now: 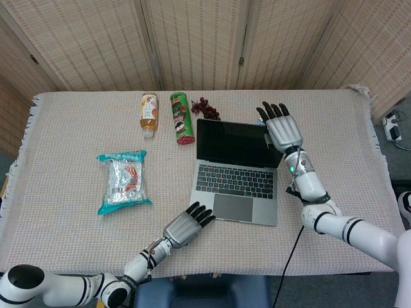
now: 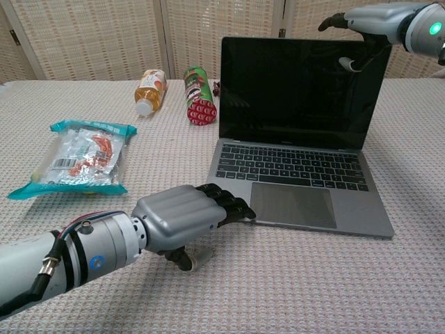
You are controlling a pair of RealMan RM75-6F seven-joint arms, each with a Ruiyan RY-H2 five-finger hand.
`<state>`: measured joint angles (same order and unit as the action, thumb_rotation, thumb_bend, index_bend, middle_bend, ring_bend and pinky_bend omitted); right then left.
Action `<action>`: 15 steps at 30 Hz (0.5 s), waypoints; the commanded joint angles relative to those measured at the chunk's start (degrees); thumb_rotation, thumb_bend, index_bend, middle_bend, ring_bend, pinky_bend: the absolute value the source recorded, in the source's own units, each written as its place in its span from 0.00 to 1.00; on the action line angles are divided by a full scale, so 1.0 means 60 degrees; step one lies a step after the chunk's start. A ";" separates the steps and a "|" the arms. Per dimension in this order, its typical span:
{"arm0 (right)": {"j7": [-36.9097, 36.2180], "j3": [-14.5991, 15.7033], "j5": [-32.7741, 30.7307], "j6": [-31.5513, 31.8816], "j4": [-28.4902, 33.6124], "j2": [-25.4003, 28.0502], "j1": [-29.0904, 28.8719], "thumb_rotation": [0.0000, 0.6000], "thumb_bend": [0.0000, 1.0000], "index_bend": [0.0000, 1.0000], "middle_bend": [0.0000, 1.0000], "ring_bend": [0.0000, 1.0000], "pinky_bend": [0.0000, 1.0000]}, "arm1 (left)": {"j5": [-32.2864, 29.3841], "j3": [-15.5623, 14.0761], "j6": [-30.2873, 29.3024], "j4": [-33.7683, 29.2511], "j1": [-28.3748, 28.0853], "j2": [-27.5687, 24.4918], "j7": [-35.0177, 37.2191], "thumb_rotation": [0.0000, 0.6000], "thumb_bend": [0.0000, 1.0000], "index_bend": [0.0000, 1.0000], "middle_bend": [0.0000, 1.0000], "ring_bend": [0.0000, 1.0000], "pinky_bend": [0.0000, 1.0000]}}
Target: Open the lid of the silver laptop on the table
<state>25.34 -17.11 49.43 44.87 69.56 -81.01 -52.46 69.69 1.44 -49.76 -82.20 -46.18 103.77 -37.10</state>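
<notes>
While my left hand rests with its fingers bent on the woven tablecloth, touching the laptop's front left corner and holding nothing, the smooth silver laptop stands open mid-table, its dark screen upright and facing me, long edge running left-right. My right hand, fingers spread, rests on the lid's upper right corner.
</notes>
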 commanded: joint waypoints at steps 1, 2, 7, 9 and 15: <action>0.0118 0.0082 -0.0148 -0.0099 -0.0174 -0.0033 -0.0111 1.00 0.59 0.00 0.00 0.00 0.00 | -0.0007 -0.0012 -0.0021 -0.0014 0.0003 -0.0012 -0.0020 1.00 0.51 0.11 0.16 0.01 0.00; 0.0106 0.0098 -0.0142 -0.0094 -0.0167 -0.0018 -0.0116 1.00 0.59 0.00 0.00 0.00 0.00 | -0.0011 -0.0014 -0.0030 -0.0021 0.0004 -0.0018 -0.0026 1.00 0.51 0.11 0.16 0.01 0.00; -0.0658 0.0069 0.0445 0.0187 0.0482 0.0345 0.0153 1.00 0.59 0.00 0.00 0.00 0.00 | 0.0039 0.0028 -0.0122 -0.0254 0.0043 -0.0155 0.0177 1.00 0.51 0.10 0.16 0.01 0.00; -0.1046 0.0116 0.0945 0.0478 0.0939 0.0667 0.0396 1.00 0.59 0.00 0.00 0.00 0.00 | 0.0217 0.0031 -0.0303 -0.0468 0.0139 -0.0302 0.0468 1.00 0.51 0.08 0.15 0.01 0.00; -0.2250 0.0239 0.2219 0.1513 0.2376 0.1650 0.1273 1.00 0.59 0.00 0.00 0.00 0.00 | 0.0775 0.0138 -0.1005 -0.1127 0.0523 -0.0994 0.1568 1.00 0.51 0.08 0.14 0.01 0.00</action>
<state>14.82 -16.14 59.64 51.15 80.66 -73.75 -47.33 73.12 1.99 -54.36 -87.63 -43.96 99.27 -29.27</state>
